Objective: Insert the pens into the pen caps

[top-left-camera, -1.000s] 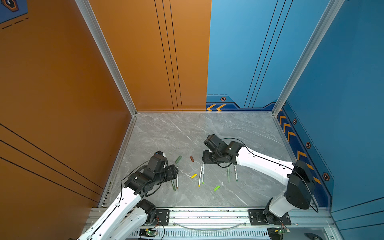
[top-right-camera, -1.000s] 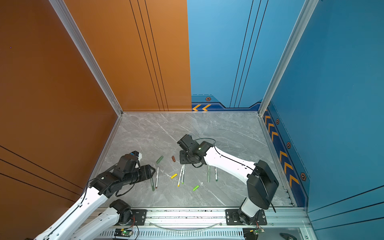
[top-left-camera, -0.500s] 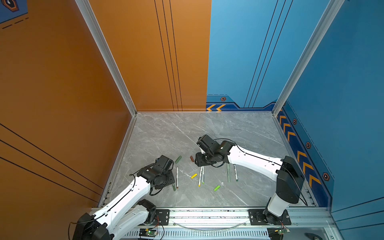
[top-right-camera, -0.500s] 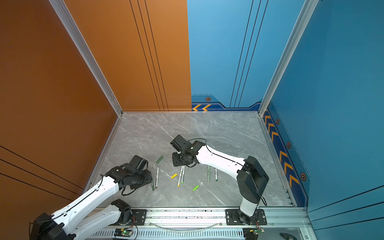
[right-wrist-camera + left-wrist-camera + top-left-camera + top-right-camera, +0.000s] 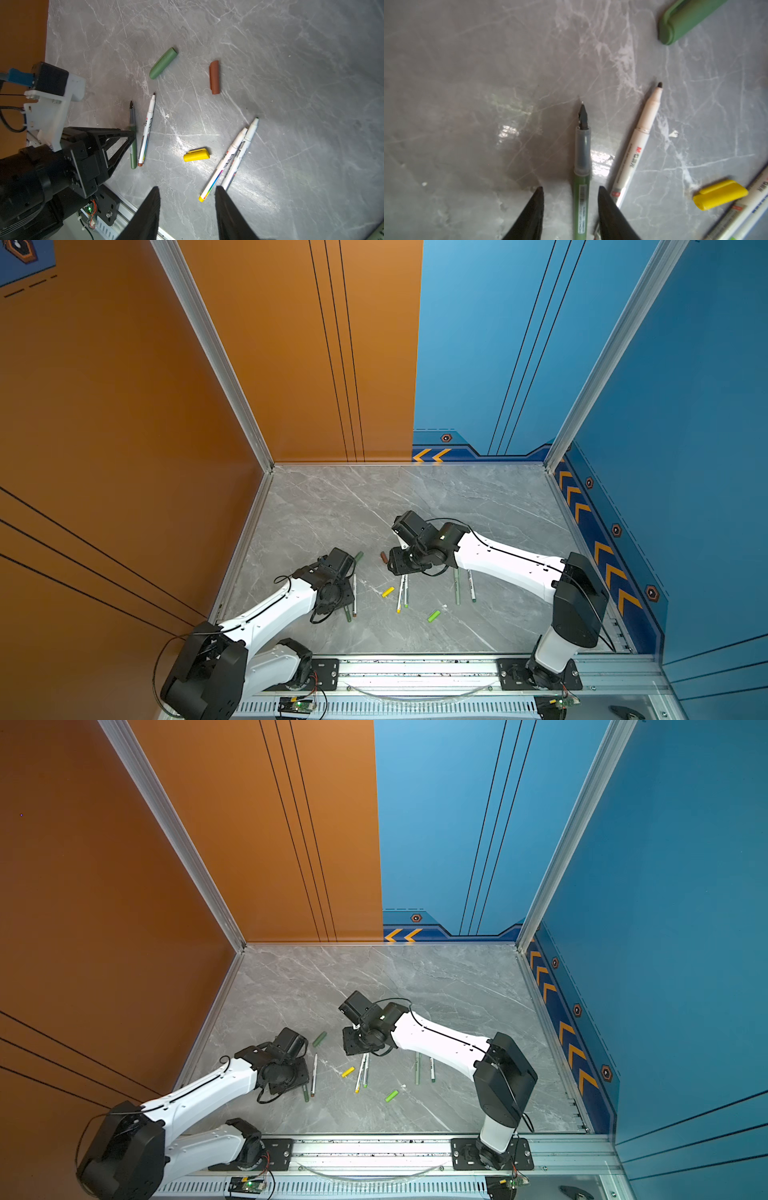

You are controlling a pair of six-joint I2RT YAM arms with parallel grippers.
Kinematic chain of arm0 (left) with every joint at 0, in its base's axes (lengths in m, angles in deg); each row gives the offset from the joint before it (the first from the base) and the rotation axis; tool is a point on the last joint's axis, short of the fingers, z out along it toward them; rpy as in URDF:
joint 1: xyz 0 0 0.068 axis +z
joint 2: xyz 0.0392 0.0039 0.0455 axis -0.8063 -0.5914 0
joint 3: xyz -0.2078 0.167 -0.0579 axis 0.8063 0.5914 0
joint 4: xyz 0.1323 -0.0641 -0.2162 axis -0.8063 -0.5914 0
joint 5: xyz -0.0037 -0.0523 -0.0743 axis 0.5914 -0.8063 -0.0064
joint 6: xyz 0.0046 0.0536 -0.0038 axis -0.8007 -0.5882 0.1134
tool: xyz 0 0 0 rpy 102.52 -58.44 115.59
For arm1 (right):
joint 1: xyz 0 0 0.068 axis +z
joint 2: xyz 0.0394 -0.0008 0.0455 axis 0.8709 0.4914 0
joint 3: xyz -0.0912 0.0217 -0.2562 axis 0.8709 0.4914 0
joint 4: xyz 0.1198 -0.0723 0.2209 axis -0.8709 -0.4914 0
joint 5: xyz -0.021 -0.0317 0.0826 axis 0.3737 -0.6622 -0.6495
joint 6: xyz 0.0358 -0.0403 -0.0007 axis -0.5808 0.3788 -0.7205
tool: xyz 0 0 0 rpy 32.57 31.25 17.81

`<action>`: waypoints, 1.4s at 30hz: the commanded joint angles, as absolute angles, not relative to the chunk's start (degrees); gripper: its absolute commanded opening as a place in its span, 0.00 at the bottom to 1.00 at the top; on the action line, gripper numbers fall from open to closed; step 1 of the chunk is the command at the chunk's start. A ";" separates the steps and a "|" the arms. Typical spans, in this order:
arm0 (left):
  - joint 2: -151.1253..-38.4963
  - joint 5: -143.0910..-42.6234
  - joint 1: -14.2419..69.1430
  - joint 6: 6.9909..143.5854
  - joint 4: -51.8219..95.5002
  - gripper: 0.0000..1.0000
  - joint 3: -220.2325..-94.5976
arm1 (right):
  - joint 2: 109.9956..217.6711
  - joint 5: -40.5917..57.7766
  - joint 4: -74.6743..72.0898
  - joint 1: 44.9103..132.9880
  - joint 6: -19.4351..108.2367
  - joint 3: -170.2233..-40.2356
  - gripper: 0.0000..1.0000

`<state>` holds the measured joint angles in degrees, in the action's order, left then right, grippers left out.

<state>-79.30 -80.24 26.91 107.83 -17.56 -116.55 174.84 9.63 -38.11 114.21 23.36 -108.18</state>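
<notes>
Your left gripper (image 5: pixel 570 187) straddles the dark green pen (image 5: pixel 348 615), lower left of centre in a top view, jaws narrow, not touching. Centre it, squeeze evenly, spare the white pen (image 5: pixel 639 135).

- The flat stone-look tabletop (image 5: pixel 374 506) was grey, marbled with thin white veins.
- The tall left wall panel (image 5: pixel 270 344) was orange with thin black lines. The tall right wall panel (image 5: pixel 478 344) was blue with dark lines.
- The low skirting strip (image 5: pixel 594 529), at the right of both top views, was navy with orange chevrons.
- The thin all-green pen (image 5: pixel 580 197) had a dark olive barrel, a clear grey grip and a black nib.
- The thin white-barrelled pen (image 5: pixel 145 135) had red lettering, a dark tip and a brown end.
- The stubby plastic caps were yellow (image 5: pixel 196 154), brown (image 5: pixel 214 77), sage green (image 5: pixel 164 63) and lime (image 5: pixel 434 616).
- The second white pen (image 5: pixel 223 164) bore a rainbow stripe and a yellow end.
- The two robot arms (image 5: pixel 270 614) were white with black joints.
</notes>
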 commanded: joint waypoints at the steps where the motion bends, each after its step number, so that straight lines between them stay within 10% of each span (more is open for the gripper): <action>1: -80.73 -77.21 26.79 107.11 -16.92 0.37 -115.92 | 172.67 9.94 -38.00 114.44 24.48 -108.50 0.45; 20: -81.17 -74.57 27.06 104.47 -15.65 0.02 -117.39 | 168.33 12.66 -37.45 113.27 23.07 -108.00 0.45; 42: -69.88 -106.82 23.28 88.99 1.31 0.00 -132.74 | 153.86 6.43 -7.22 108.14 13.63 -95.30 0.59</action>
<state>-69.68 -103.39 24.40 89.31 -1.98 -130.71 151.71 7.66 -8.38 107.53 13.15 -93.32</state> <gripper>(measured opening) 0.118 0.591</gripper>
